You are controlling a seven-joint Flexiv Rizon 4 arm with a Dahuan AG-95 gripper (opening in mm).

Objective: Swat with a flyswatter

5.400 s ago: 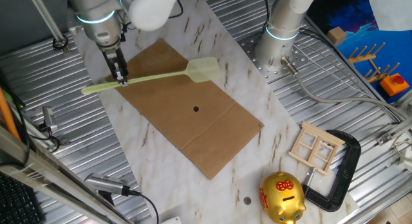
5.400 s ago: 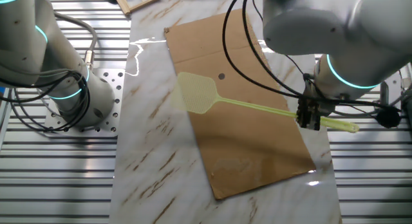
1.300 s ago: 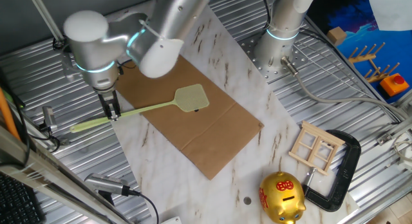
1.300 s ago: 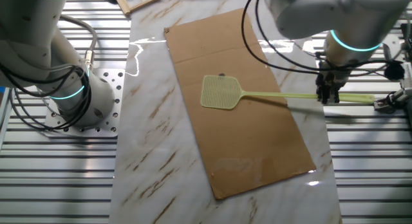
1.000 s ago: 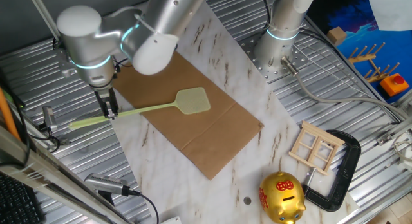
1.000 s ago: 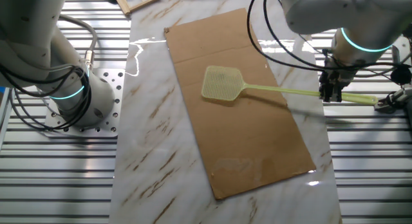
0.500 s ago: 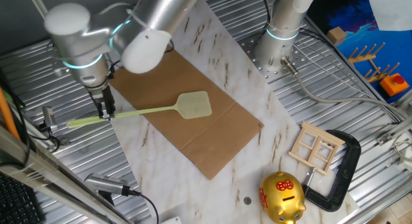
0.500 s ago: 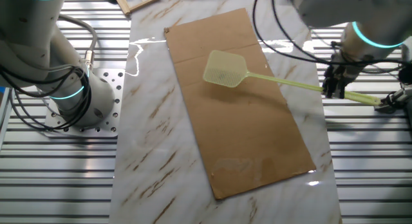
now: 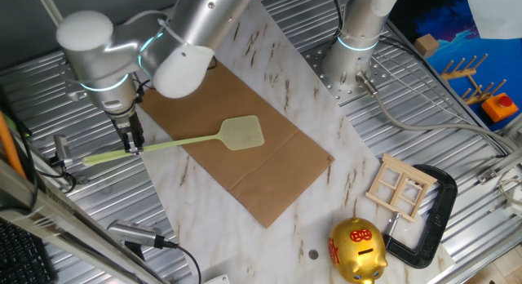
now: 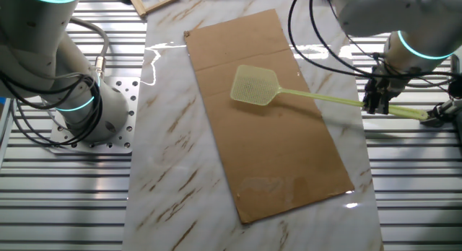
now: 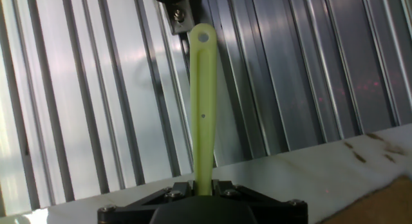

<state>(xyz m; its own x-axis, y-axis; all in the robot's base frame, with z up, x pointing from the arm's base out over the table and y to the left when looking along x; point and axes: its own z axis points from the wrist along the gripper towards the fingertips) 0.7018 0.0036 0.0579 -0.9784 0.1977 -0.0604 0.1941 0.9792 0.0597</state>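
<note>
The pale yellow-green flyswatter (image 9: 175, 142) is held by its long handle, its mesh head (image 9: 243, 133) low over the brown sheet (image 9: 245, 161). In the other fixed view the head (image 10: 253, 86) is over the sheet's middle (image 10: 281, 150) and the handle runs right. My gripper (image 9: 131, 140) is shut on the handle near its tail end, at the sheet's left side; it also shows in the other fixed view (image 10: 375, 103). In the hand view the handle (image 11: 203, 102) rises from between my jaws (image 11: 204, 188) over the ribbed metal.
A second arm's base (image 9: 351, 55) stands at the back. A gold piggy bank (image 9: 356, 250), a black clamp (image 9: 432, 215) and a small wooden frame (image 9: 400, 186) sit at the front right. Ribbed metal table (image 9: 49, 96) surrounds the marble board (image 9: 196, 219).
Over the last second the swatter's head swung down over the sheet and rose a little, then came slightly down again. My gripper stays shut on the handle and shifted well sideways and a little down.
</note>
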